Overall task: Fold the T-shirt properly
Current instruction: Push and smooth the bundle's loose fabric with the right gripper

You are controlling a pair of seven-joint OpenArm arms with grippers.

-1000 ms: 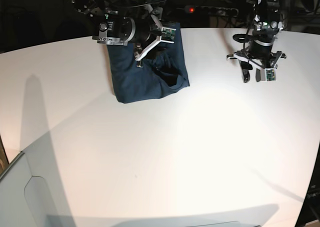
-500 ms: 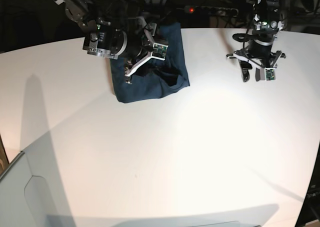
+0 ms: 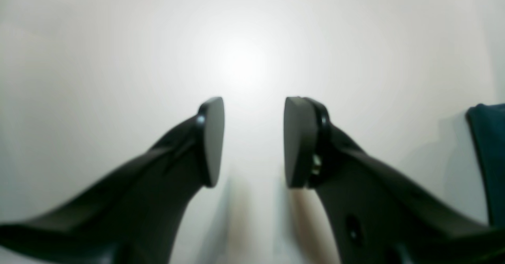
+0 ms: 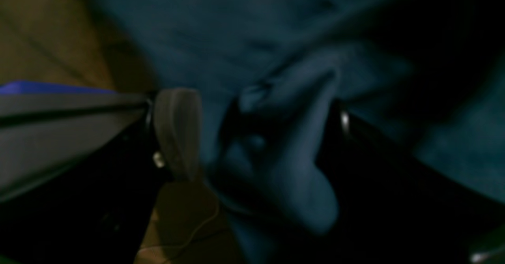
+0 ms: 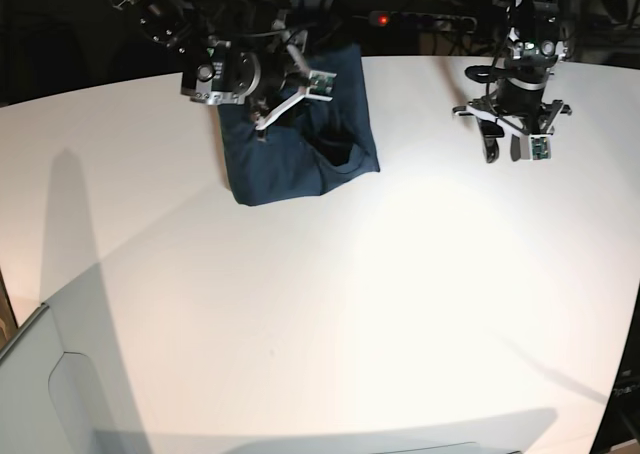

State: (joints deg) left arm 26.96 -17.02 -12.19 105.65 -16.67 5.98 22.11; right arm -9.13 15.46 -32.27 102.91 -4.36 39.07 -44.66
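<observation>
Claw status, right arm: the right claw point(image 5: 283, 96) sits over the far part of the T-shirt point(image 5: 300, 154), fingers spread wide. In the right wrist view a fold of navy cloth lies between the two fingers, one pale pad point(image 4: 177, 132) showing to the left of it — the picture is too blurred to tell whether the cloth is clamped or merely lies in the gap.

Left arm: the left claw point(image 3: 254, 141) points down at the bare white desk point(image 5: 400, 304), released, with clear desk surface visible between its dark fingertips point(image 3: 211, 141). It holds nothing.

T-shirt position: folded into a compact navy rectangle at the far edge of the desk, with a loose raised fold near its right edge — well apart from the left claw.
</observation>
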